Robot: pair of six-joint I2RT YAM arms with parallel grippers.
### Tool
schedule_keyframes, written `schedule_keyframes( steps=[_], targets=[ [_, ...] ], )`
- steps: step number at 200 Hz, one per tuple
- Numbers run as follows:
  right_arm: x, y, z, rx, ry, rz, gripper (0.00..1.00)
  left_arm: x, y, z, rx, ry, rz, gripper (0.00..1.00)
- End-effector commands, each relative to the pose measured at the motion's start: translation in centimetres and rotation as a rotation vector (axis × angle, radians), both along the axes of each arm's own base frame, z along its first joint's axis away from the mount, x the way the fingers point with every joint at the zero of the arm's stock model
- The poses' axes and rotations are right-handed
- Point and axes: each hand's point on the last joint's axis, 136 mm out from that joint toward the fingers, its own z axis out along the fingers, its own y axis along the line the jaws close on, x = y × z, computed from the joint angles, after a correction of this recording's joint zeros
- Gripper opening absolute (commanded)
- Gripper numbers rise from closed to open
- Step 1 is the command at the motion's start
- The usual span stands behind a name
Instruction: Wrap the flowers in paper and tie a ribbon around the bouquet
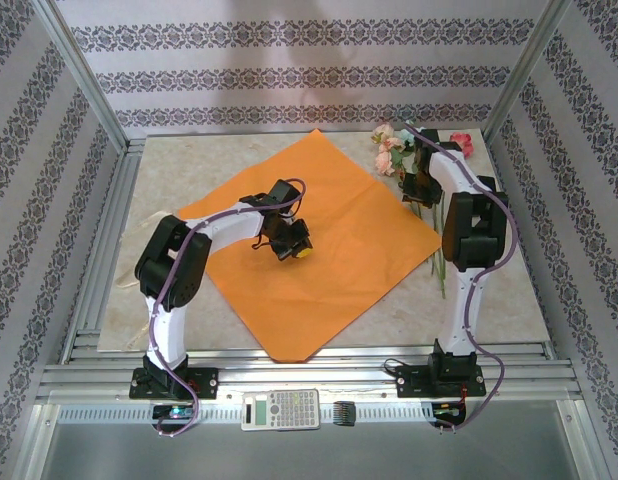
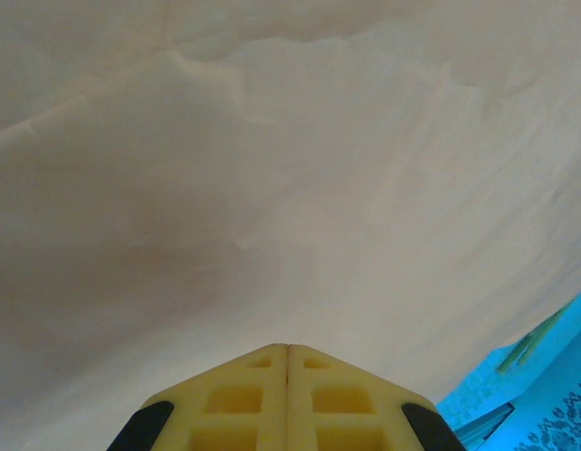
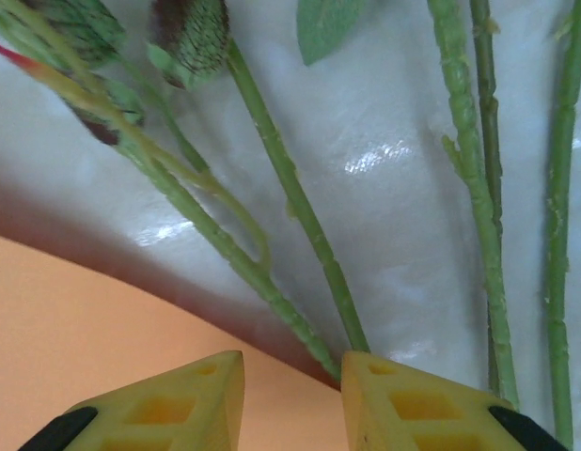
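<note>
Flowers [image 1: 391, 148] lying at the far right of the table [image 1: 179, 170], pink and red blooms toward the back wall, thin green stems trailing toward the near edge. Loose and unwrapped, just beside the right corner of the paper [image 1: 309, 250], with the lower stems running close along that corner.

Paper spread flat in the middle of the table, bright orange, turned like a diamond with 1 corner toward the arms and 1 toward the back wall. Slightly creased, nothing lying on it.

Right gripper [image 1: 421, 195] low over the stems, between the blooms and the corner of the paper. From the right wrist: gripper [image 3: 290, 362] with its 2 yellow fingers [image 3: 178, 404] a narrow way apart, nothing clamped between them. Green stems of the flowers [image 3: 283, 167] fanned across pale, glossy tabletop ahead, 1 of them slanting down into the gap close to the right-hand finger; impossible to tell whether touching it. Edge of the paper [image 3: 84, 329] under the left-hand finger.

Left gripper [image 1: 292, 243] above the middle of the paper, arm bent in from the left. From the left wrist: gripper [image 2: 289, 352] pressed fully closed, yellow fingers [image 2: 234, 399] flush against each other, holding nothing, facing a pale blurred surface.

Calculator [image 1: 280, 408] on the metal rail at the near edge, between the 2 arm bases.
</note>
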Motion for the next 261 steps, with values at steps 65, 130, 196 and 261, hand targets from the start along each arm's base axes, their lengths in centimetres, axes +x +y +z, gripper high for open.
schedule_keyframes(
  steps=[65,130,196,261],
  targets=[
    [-0.2,-1.7,1.7,-0.033,-0.03,-0.04,0.36,1.0,7.7,3.0,0.106,-0.022,-0.004,0.0],
    [-0.7,-5.6,2.2,-0.055,-0.025,-0.108,0.35,1.1,4.3,1.7,0.034,-0.012,-0.035,0.0],
    [-1.0,-7.8,1.8,-0.118,0.016,-0.124,0.32,1.0,4.1,0.5,0.012,-0.011,-0.024,0.0],
    [-0.4,-6.5,-0.1,-0.098,0.056,-0.075,0.28,0.9,4.0,0.2,0.003,0.0,-0.016,0.0]
  ],
)
